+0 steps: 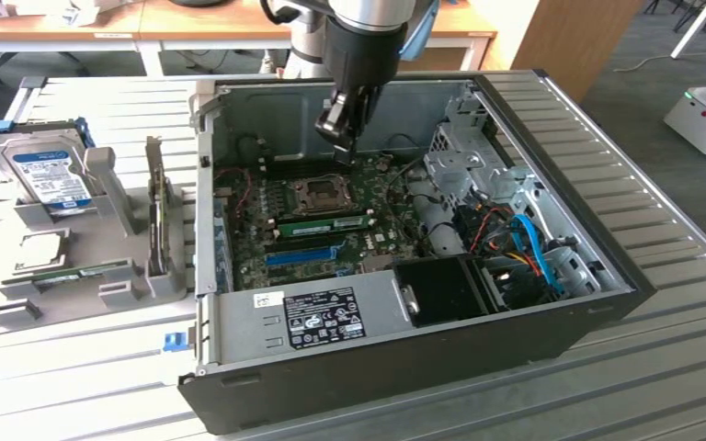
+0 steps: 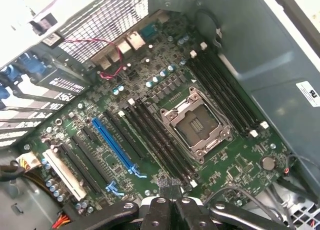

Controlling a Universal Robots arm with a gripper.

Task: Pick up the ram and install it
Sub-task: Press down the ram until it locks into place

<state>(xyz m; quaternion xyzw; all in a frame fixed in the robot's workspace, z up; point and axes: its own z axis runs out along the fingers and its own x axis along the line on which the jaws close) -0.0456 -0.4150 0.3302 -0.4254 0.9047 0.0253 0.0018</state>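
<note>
A slatted grey tabletop [image 1: 647,367] in an office room carries the open computer case [image 1: 598,303]. On the motherboard [image 2: 240,160], the ram [image 1: 326,222] is seated at the CPU socket's [image 1: 324,193] six o'clock. The gripper [image 1: 343,136] hovers at twelve o'clock, jaws pressed together, empty. A half-latched stick could be left unseated.

Even, soft room light on the open computer case [image 1: 550,340]; the wrist view's bright corner washes out, slightly blurred.
</note>
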